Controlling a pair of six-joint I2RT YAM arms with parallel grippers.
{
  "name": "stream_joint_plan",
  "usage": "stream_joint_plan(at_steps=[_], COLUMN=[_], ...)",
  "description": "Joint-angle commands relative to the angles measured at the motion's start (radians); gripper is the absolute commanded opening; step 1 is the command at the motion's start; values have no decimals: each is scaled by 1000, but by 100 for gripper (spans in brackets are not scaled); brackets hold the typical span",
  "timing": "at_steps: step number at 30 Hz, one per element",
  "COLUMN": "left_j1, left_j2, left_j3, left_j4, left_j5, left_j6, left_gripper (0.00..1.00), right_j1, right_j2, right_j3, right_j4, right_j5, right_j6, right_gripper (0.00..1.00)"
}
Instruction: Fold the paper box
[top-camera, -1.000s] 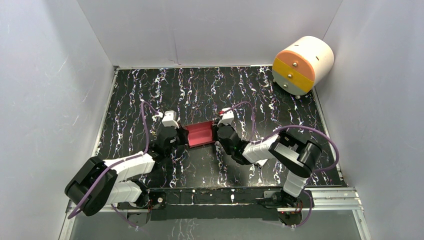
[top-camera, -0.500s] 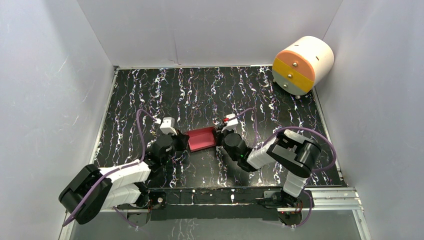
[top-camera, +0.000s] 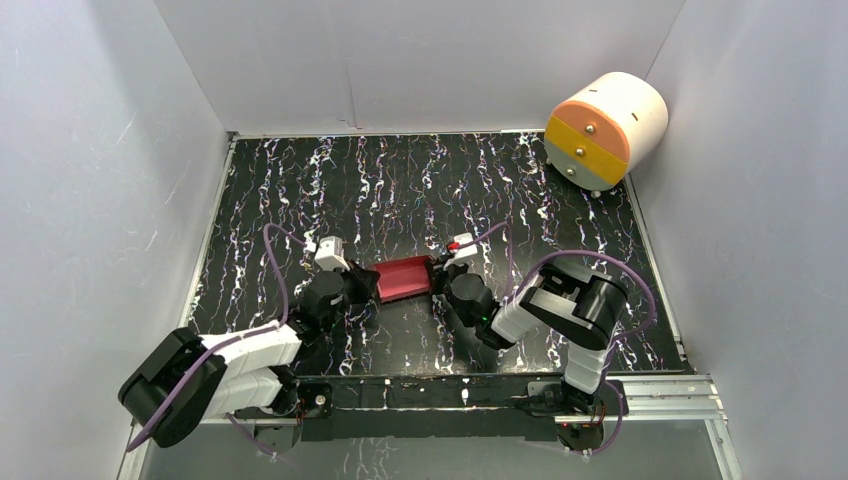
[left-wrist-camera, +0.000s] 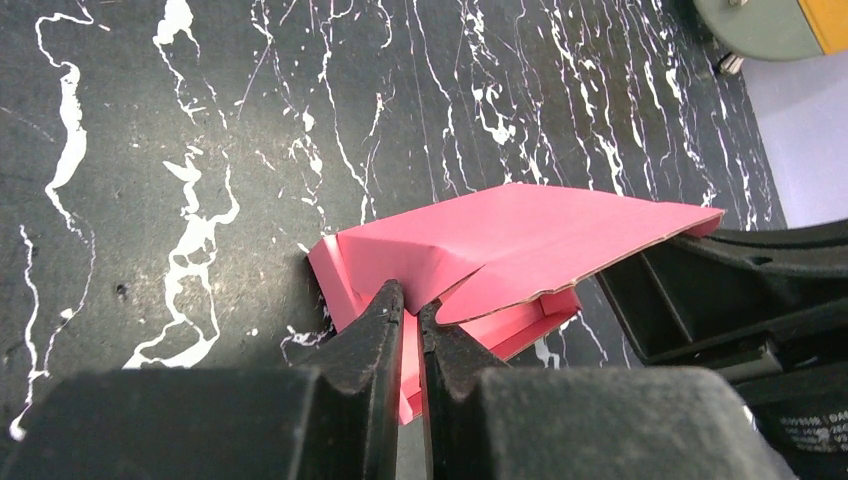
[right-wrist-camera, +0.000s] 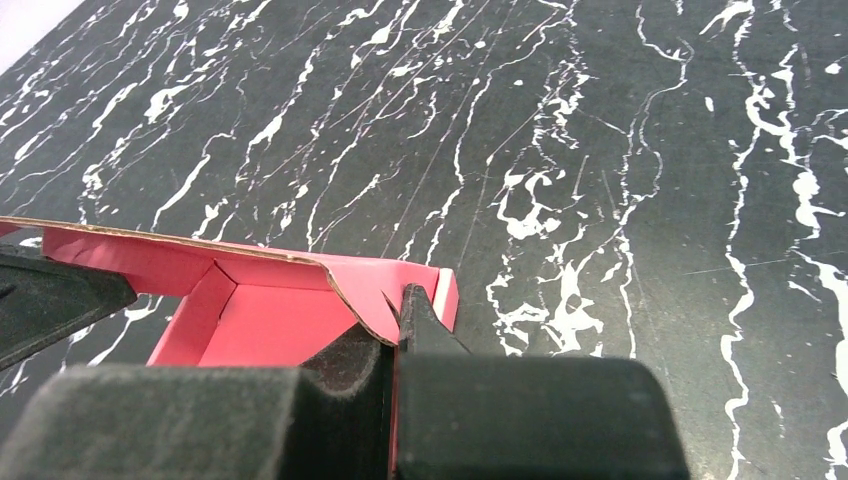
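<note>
The paper box is held just above the tabletop, between the two arms. The left pincer is clenched on the thin card at the box's left end. The right pincer is clenched on the opposite end wall. This two-ended hold probably keeps the half-formed box steady and square while one long side panel, which stands loose, is set.

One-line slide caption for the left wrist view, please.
Left tool pinching an end wall of the half-folded pink paper box above the black marbled table.
</note>
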Motion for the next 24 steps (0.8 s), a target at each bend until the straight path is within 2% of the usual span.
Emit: stream_joint_plan(at_steps=[1,8,12,17,20,24], left_j1=[3,0,-7,-8,-7,-9], left_j2=[74,195,219,234,236,228], left_j3=[51,117,80,23,40,63], left_j4=[28,116,157,214,229,229], left_j5=[-28,-38,-36,-28,2,24], left_j6=[-83,-28,-11,-65,-115,-93], left_gripper=[7,7,8,8,9,12], right_j1=[1,1,1,1,2,3], right_j2=[39,64,78,107,117,111], right_j3=[-1,16,-20,-34,-27,-20], right_j4=[-43,7,52,77,85,66], right_j5=[87,107,86,59,38,55], right_j6=[-25,-79,-79,-77,-76,-80], right_gripper=[2,3,4,5,5,5])
